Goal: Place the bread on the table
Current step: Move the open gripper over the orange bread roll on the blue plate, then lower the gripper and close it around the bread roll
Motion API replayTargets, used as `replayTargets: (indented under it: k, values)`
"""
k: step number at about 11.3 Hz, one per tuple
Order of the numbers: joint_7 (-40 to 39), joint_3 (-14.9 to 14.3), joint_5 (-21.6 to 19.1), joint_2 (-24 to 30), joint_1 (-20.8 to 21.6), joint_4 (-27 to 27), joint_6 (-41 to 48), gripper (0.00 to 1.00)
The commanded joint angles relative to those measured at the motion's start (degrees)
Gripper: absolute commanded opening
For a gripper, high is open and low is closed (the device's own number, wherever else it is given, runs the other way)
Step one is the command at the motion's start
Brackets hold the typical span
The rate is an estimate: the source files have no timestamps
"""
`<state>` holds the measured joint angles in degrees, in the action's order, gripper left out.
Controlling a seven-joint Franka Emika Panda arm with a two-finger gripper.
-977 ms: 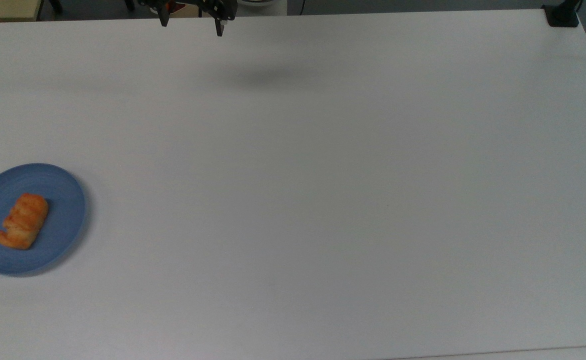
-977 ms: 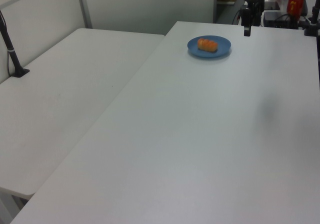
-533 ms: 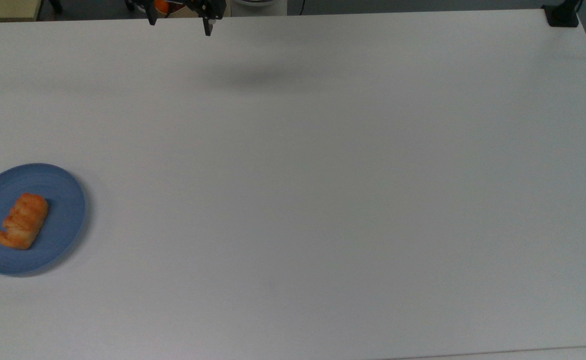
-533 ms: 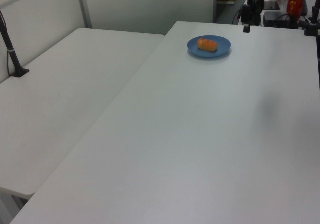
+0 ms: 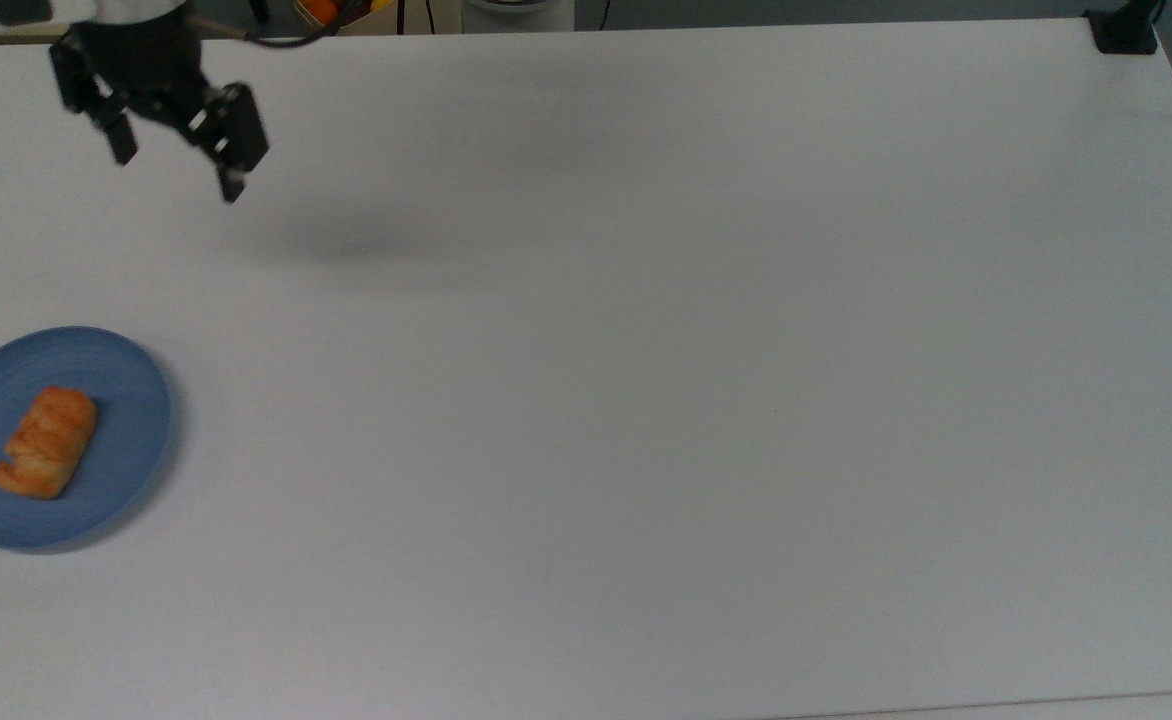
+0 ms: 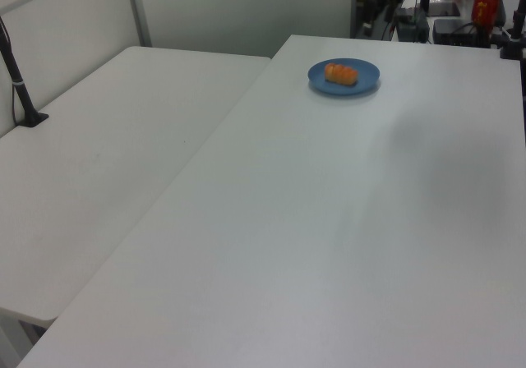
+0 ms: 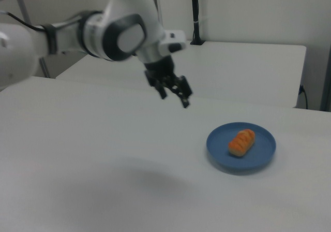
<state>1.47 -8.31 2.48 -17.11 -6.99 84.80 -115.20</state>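
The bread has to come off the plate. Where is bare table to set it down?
Nearly all of the table is bare, from the blue plate across to the top view's right. The bread lies on the plate; the open end effector hangs above it, near the top view's top left.

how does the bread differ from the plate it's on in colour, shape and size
The bread is golden orange; the plate is blue. The bread is a small oblong with a ridged, segmented top, while the plate is round, flat and smooth. The bread is much smaller, covering just part of the plate's middle, with blue showing all round it. Both sit at the top view's left edge of the white table, and the gripper touches neither.
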Motion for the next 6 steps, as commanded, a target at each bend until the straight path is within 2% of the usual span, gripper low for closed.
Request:
replayTargets:
  k: [1, 4, 6]
  values:
    - [-0.4, -0.1, -1.5, -11.8, -3.6, -4.4, -19.9, 1.0]
    - [1.1, -0.6, -5.6, -21.7, -5.8, -6.8, -38.9, 1.0]
    - [1.1, -0.8, -5.6, -26.1, -6.8, -7.8, -45.0, 1.0]
